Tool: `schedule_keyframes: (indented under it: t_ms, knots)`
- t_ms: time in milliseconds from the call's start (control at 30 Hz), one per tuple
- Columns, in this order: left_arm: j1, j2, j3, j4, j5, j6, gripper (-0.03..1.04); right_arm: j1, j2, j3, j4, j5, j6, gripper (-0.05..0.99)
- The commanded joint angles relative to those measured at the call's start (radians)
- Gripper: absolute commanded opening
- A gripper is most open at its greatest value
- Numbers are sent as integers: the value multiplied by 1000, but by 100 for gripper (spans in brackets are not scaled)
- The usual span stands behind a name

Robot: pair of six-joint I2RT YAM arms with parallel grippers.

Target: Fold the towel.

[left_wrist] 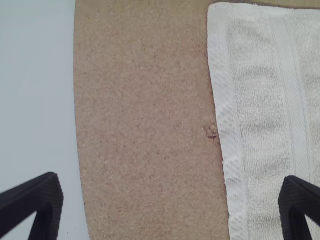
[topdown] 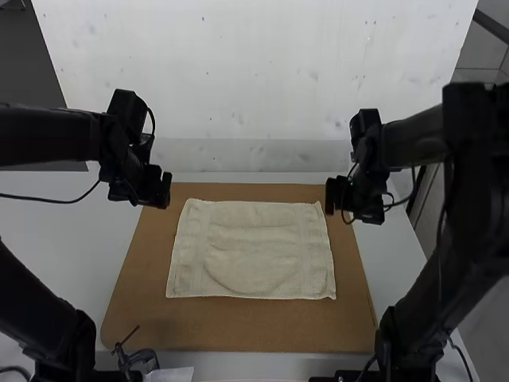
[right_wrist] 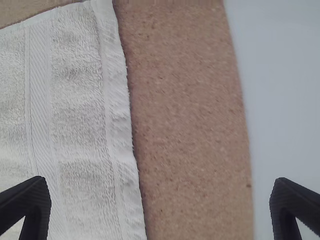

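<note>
Can see cream terry towel (topdown: 251, 255) spread flat on cork board (topdown: 238, 328) atop white counter (topdown: 67, 227). Can see left gripper (topdown: 143, 192) and right gripper (topdown: 348, 202) — both with jaws wide apart.

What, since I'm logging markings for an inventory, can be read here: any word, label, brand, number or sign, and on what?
None: no readable text on the towel, the brown board, the left arm or the right arm.
Pale slip by the near table edge: no print can be made out.
</note>
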Motion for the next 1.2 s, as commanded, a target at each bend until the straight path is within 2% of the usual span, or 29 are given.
schedule_keyframes:
  t_ms: [0,267,533,733,867,933,1133,1167]
  knots:
    - [16,40,37,38,-1,-4,97,33,154,101,9,-7,4,95]
    - [91,80,63,82,88,6,96,55,430,330,-10,-11,15,95]
    - [103,104,63,105,111,6,96,67,582,459,-11,-13,33,95]
    - [108,158,66,131,113,7,96,92,651,496,-30,-4,44,89]
    - [112,201,79,134,113,10,96,125,688,511,-59,41,56,68]
    - [114,219,80,144,114,10,96,139,697,511,-59,42,58,55]
    - [105,287,115,147,114,12,95,139,712,516,-48,59,69,1]
    - [102,305,131,147,114,10,95,138,712,516,-50,59,69,2]
